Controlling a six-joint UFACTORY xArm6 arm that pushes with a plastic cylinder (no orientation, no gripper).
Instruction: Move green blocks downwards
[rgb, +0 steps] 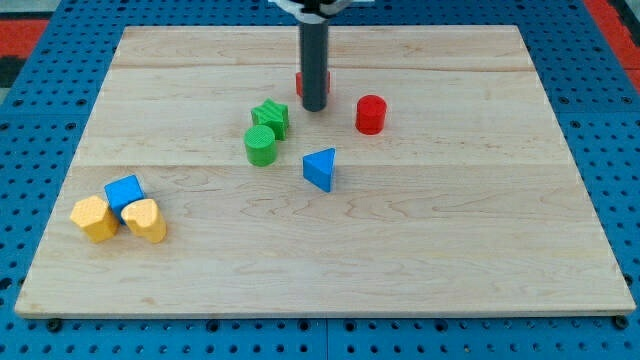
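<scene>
A green star-shaped block lies left of the board's centre, toward the view's top. A green cylinder sits just below it, touching it. My tip stands to the right of the green star, a short gap apart, at about the star's height. The rod hides most of a red block behind it.
A red cylinder stands right of my tip. A blue triangular block lies below the tip. At the view's lower left a blue cube and two yellow blocks cluster. The wooden board sits on blue pegboard.
</scene>
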